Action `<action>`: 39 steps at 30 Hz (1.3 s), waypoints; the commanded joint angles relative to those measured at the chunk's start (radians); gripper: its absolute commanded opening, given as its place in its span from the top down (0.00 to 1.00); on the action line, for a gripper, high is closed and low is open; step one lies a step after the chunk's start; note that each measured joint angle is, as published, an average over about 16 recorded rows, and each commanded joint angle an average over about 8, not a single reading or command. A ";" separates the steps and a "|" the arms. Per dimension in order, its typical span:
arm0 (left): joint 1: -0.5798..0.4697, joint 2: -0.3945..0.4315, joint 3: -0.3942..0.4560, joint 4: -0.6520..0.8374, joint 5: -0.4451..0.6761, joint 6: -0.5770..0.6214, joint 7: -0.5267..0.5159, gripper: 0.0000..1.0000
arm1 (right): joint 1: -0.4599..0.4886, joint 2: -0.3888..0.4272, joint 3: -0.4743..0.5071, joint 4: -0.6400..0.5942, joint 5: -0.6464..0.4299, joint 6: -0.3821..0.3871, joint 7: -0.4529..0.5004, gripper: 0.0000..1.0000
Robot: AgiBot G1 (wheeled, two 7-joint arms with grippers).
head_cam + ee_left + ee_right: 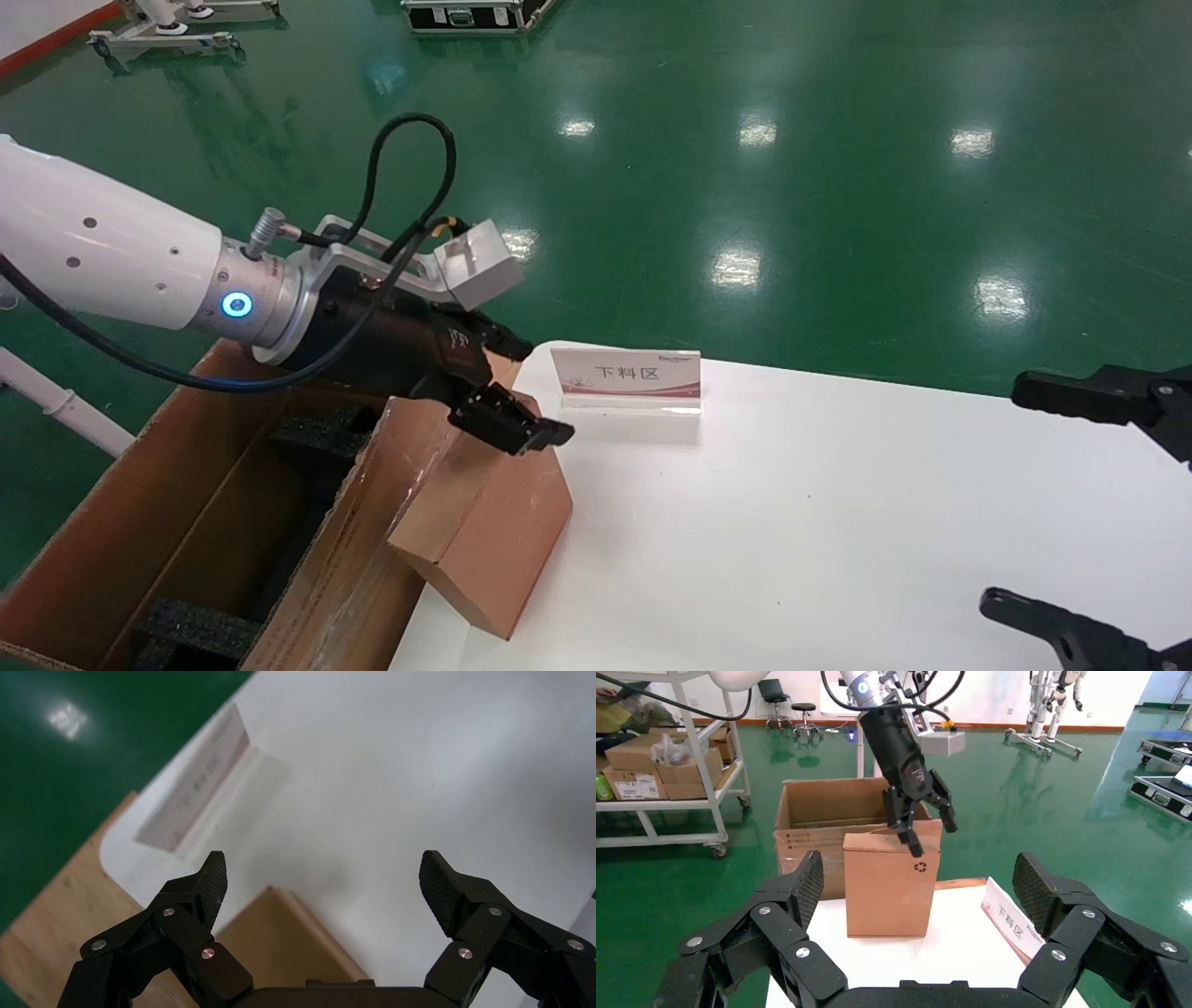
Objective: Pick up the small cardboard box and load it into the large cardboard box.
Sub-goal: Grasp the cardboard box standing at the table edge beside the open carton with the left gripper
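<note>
The small cardboard box (484, 531) stands upright at the white table's left edge, against the large cardboard box (186, 485); its recycling symbol shows in the right wrist view (920, 867). The large box is open, with black foam blocks (200, 629) inside. My left gripper (531, 391) is open just above the small box's top, one finger in front of its upper face and nothing gripped. The left wrist view shows a box corner (281, 945) between the open fingers (214, 881). My right gripper (1034, 503) is open and empty at the table's right side.
A white table (838, 522) bears a small upright sign card (626, 377) near its far left corner. Green floor lies beyond. In the right wrist view a shelving cart with cartons (659, 762) stands behind the large box (807, 825).
</note>
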 commanded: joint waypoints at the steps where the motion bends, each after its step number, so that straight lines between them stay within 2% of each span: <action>1: -0.012 0.006 0.010 -0.001 0.015 0.010 -0.017 0.00 | 0.000 0.000 0.000 0.000 0.000 0.000 0.000 0.00; 13: -0.099 0.017 0.130 -0.001 0.064 0.043 -0.085 0.00 | 0.000 0.000 -0.001 0.000 0.001 0.000 -0.001 0.00; 28: -0.196 -0.007 0.318 0.003 -0.030 0.051 -0.158 0.00 | 0.000 0.001 -0.002 0.000 0.001 0.001 -0.001 0.00; 39: -0.273 -0.006 0.412 0.003 -0.011 0.034 -0.182 0.00 | 0.001 0.001 -0.003 0.000 0.002 0.001 -0.001 0.00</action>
